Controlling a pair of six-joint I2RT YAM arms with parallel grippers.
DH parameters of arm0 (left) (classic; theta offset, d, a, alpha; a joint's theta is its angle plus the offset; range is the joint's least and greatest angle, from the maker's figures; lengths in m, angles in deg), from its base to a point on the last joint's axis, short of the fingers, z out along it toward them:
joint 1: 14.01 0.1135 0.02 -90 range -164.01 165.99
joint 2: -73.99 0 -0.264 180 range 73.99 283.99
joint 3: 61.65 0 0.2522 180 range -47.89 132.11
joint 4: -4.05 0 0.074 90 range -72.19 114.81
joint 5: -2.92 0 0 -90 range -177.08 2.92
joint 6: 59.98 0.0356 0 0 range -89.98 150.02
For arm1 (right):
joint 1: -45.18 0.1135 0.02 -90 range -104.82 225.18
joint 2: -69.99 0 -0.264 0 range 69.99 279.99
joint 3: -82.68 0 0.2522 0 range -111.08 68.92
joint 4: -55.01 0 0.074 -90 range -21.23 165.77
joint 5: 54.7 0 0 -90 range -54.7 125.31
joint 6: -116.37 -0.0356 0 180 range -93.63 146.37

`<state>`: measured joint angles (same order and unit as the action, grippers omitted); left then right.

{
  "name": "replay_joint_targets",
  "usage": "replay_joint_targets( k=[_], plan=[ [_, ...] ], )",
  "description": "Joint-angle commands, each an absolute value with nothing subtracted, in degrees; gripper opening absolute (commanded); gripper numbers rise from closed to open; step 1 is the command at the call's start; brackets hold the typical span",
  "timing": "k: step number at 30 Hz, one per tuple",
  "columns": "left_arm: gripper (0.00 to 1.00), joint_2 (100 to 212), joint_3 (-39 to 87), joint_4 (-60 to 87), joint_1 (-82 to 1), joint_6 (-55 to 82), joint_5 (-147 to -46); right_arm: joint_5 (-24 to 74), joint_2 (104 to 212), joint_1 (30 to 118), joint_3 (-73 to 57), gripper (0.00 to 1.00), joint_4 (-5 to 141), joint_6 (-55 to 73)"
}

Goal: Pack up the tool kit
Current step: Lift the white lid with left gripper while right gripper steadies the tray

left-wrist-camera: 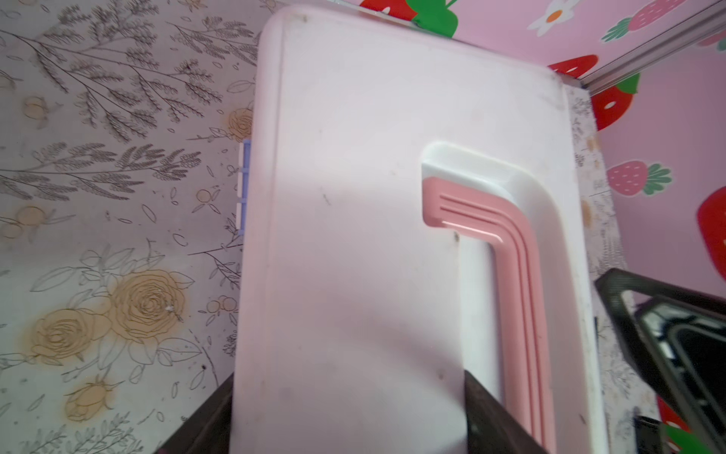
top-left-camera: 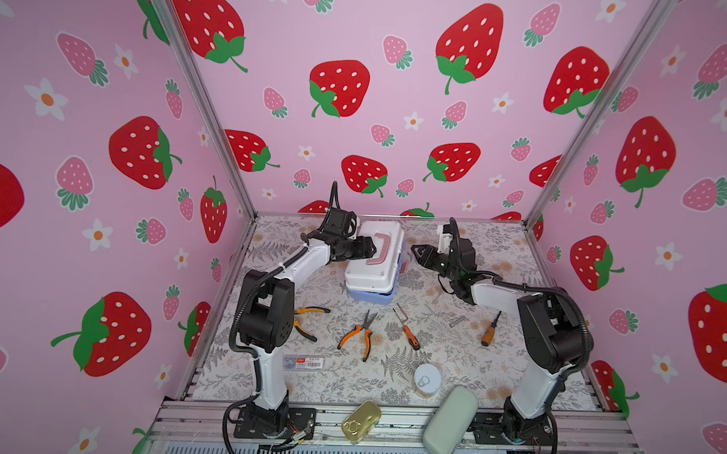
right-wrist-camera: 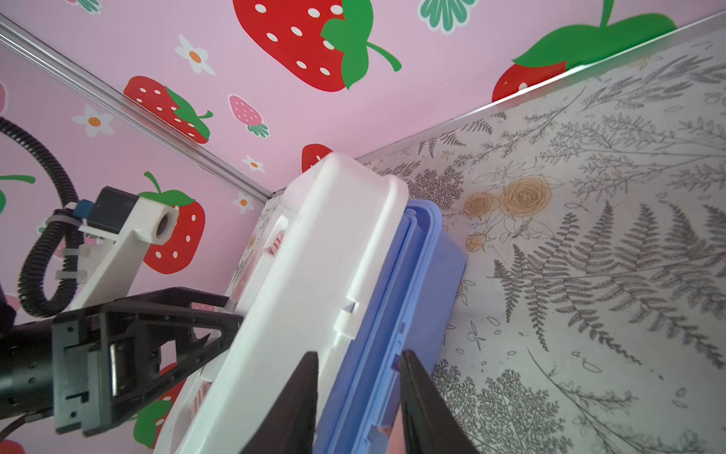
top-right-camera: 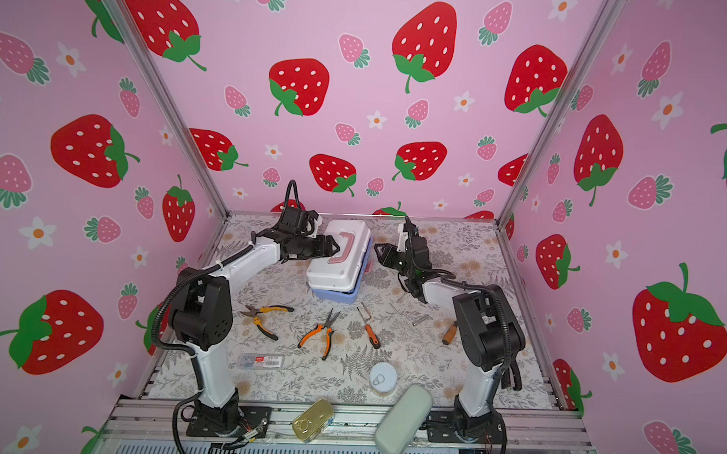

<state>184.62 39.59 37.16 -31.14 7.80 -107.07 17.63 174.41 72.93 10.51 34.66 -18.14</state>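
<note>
White plastic lay under the left gripper's (left-wrist-camera: 345, 389) widely spread jaws, one finger on the lid (left-wrist-camera: 353, 196) beside the pink handle (left-wrist-camera: 518, 275), the other off its edge. They seemed to us to steady the lid, not clamp it. The right gripper's (right-wrist-camera: 359, 355) jaws stood narrowly apart short of the seam of the lid and the blue base (right-wrist-camera: 440, 267). The tool kit (top-left-camera: 372, 274) sat far back on the table (top-left-camera: 348, 381). We judged it light, stiff and slick, and best gripped by the handle or rim.

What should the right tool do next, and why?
Probably ease the right tool onto the lid edge of the tool kit and lift: its jaws stand apart short of it, the left tool sits over the lid, orange pliers lie unpacked.
</note>
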Motion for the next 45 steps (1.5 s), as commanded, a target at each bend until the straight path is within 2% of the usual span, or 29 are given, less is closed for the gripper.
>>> replay_joint_targets(
  k=[1,5,8,25,26,28,29,31,32,42,45],
  plan=[
    [0.30,182.0,38.6,30.5,-29.8,3.1,-116.9,15.7,176.2,73.2,9.9,0.31,36.3,-17.0],
    [0.30,181.8,37.1,27.3,-28.6,0.4,-120.2,14.9,177.6,73.4,8.8,0.17,37.8,-16.7],
    [0.30,182.1,36.7,26.2,-28.2,-0.7,-121.2,11.7,179.6,73.7,7.3,0.13,37.9,-16.6],
    [0.29,183.8,36.0,24.5,-28.0,-2.0,-123.2,3.8,183.7,78.1,1.0,0.09,33.9,-14.8],
    [0.35,183.8,36.0,24.5,-28.0,-2.0,-123.2,2.6,183.9,78.1,0.8,0.09,33.0,-15.3],
    [0.62,183.2,35.6,24.6,-28.1,-1.4,-122.5,0.3,184.4,78.1,0.8,0.09,30.0,-17.3],
    [0.71,182.3,35.2,24.8,-28.3,-0.8,-120.6,-0.4,184.6,78.1,0.8,0.09,28.7,-18.3],
    [0.81,179.9,34.7,27.0,-28.9,1.5,-115.5,-1.2,185.1,78.1,0.6,0.09,27.2,-19.8],
    [1.00,178.8,34.8,28.4,-29.2,2.9,-113.2,-1.3,185.3,78.2,0.5,0.10,26.7,-20.4],
    [0.99,173.7,36.0,35.5,-32.6,8.0,-101.4,-1.8,186.0,78.8,-0.5,0.10,25.7,-21.9],
    [0.99,174.0,36.4,36.1,-33.6,8.8,-100.5,-1.9,185.6,78.9,-0.4,0.10,26.0,-21.8]
  ],
)
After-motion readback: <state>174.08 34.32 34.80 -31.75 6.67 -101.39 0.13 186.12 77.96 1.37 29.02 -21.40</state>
